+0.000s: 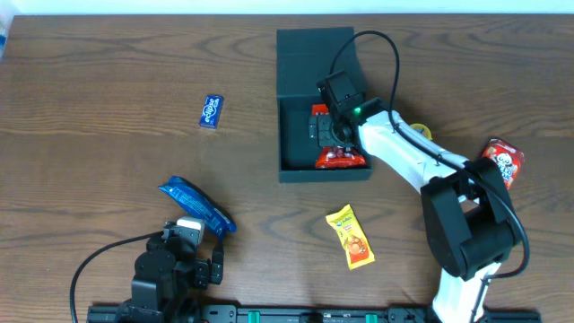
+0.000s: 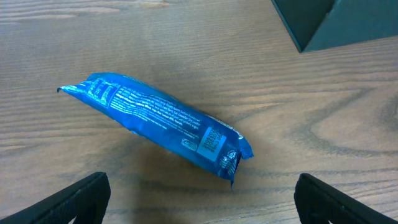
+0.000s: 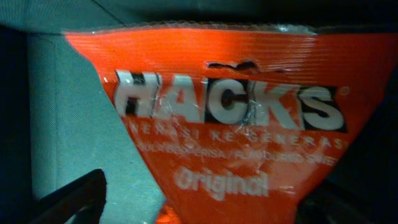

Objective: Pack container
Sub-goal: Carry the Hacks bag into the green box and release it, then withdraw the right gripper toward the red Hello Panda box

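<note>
The dark teal-black container (image 1: 296,54) stands open at the back centre, lid flap lying behind it. A red "Hacks" packet (image 1: 341,160) lies inside against the near wall. My right gripper (image 1: 336,126) is down inside the box just above it. In the right wrist view the packet (image 3: 230,112) fills the frame on the teal floor (image 3: 68,112), and the gripper's (image 3: 205,205) fingers stand wide apart on either side of the packet, open. My left gripper (image 1: 193,235) is open and empty, low over the table, just short of a long blue packet (image 2: 155,121).
A small blue packet (image 1: 211,111) lies at the left back. A yellow packet (image 1: 351,237) lies in front of the container, and a red-and-white packet (image 1: 502,160) at the right. The long blue packet (image 1: 195,205) sits front left. A container corner (image 2: 348,25) shows in the left wrist view.
</note>
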Available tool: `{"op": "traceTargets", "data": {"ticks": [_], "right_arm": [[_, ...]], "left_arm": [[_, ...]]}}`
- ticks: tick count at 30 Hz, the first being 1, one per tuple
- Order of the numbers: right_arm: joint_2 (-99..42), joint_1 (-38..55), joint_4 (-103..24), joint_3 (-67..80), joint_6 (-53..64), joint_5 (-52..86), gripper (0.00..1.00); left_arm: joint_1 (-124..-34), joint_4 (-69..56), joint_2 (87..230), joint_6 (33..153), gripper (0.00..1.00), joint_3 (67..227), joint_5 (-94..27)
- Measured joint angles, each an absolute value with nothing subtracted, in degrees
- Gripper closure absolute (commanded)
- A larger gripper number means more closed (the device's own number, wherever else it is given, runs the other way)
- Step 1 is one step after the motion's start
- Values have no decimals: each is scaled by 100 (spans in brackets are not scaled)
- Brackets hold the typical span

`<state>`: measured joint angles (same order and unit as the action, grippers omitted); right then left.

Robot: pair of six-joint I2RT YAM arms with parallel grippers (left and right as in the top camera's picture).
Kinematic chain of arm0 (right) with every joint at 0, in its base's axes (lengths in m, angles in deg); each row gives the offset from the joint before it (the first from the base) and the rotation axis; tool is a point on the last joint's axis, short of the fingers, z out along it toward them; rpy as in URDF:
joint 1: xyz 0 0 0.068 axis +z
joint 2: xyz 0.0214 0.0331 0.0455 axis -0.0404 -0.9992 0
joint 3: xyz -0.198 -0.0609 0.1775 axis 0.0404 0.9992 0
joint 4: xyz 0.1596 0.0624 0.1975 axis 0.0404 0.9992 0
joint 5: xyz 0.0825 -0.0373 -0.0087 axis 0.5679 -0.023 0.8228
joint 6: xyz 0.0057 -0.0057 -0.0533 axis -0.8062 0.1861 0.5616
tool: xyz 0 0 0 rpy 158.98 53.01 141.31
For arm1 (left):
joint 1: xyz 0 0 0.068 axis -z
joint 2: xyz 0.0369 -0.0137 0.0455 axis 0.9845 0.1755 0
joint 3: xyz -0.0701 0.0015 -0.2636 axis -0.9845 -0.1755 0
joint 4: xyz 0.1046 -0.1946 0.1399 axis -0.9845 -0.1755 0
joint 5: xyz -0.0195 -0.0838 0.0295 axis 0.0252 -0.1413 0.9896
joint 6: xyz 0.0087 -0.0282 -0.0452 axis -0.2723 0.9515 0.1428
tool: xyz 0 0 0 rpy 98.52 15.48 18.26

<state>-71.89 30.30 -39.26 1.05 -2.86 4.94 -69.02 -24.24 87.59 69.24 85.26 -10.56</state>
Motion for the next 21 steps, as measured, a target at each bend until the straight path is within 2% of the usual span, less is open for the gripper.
{"op": "traceTargets", "data": {"ticks": [10,16,21], "right_arm": [[-6734,3030,-3893,105,-271,490,1],[-5602,3030,-3745,107,-264,444,1],[-4280,3028,-3037,105,-262,-22,1]], "left_arm": [[-6902,-2422,8759,6924,5,8526,-1056],[-6902,-2422,8759,6924,4,8526,-1056],[-6902,-2422,8759,6924,5,8526,-1056]]}}
